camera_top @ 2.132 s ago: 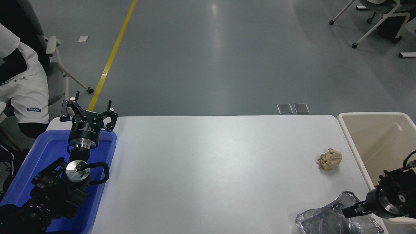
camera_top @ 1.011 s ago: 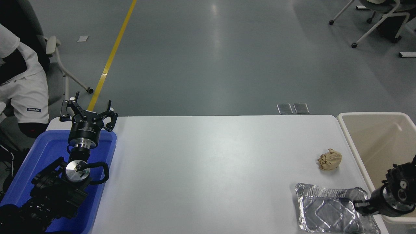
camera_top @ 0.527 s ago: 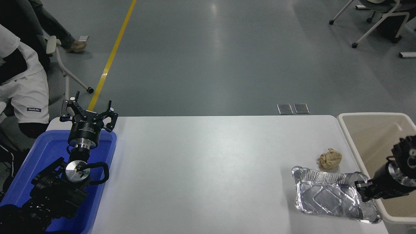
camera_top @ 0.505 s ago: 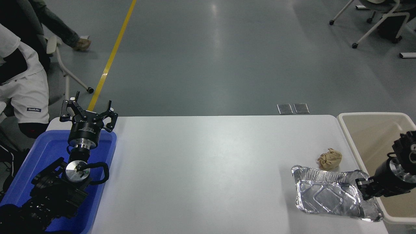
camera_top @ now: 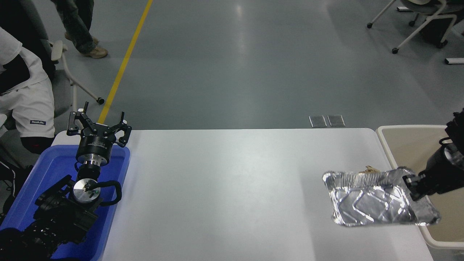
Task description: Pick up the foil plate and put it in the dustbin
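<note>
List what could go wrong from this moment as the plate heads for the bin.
The right gripper pinches only the right rim of the foil plate; thin, dented foil could bend or slip free.

Most of the plate hangs over the table, so an early release would miss the dustbin.

Its corner may catch the bin's near rim.

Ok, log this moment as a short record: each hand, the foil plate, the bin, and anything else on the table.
right hand: shut on the right rim of the foil plate
foil plate: lifted off the white table, tilted, its right end over the dustbin's rim
dustbin: at the table's right end, open
paper ball: mostly hidden behind the plate's far rim
left hand: open, parked above the blue tray
task stage: plate held, not yet in the bin
</note>
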You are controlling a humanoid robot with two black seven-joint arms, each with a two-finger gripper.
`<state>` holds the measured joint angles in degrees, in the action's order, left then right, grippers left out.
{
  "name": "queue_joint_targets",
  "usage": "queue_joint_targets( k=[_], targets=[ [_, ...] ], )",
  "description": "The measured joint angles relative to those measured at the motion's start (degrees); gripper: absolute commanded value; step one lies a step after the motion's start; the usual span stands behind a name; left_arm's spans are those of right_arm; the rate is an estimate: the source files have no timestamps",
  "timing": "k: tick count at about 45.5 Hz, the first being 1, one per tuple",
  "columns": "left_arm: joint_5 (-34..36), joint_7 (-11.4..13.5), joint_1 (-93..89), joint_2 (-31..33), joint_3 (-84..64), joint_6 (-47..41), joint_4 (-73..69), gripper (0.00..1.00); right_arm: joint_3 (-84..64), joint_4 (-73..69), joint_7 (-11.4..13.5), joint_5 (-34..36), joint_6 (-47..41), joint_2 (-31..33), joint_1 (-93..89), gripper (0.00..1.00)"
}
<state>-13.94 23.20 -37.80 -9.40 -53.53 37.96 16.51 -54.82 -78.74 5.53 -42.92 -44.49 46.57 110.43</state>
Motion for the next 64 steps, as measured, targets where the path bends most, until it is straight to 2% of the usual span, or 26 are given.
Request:
queue_joint_targets(
  k=[34,49,64],
  targets=[
    [-0.01,0.00,0.01,0.00,0.00,0.01,0.00,0.99,-5.61,-4.28,0.01,5.07,-0.49,-3.21,23.48,0.00],
    [-0.01,0.00,0.01,0.00,0.00,0.01,0.00,0.99,-5.86,-4.59,0.01,5.23,-0.51,-3.17,26.15,0.00],
    [0.00,0.00,0.01,0.00,0.00,0.01,0.01,0.99,-7.67,-2.42,0.07,4.53,-0.51,-0.44,25.00,0.00]
  ],
)
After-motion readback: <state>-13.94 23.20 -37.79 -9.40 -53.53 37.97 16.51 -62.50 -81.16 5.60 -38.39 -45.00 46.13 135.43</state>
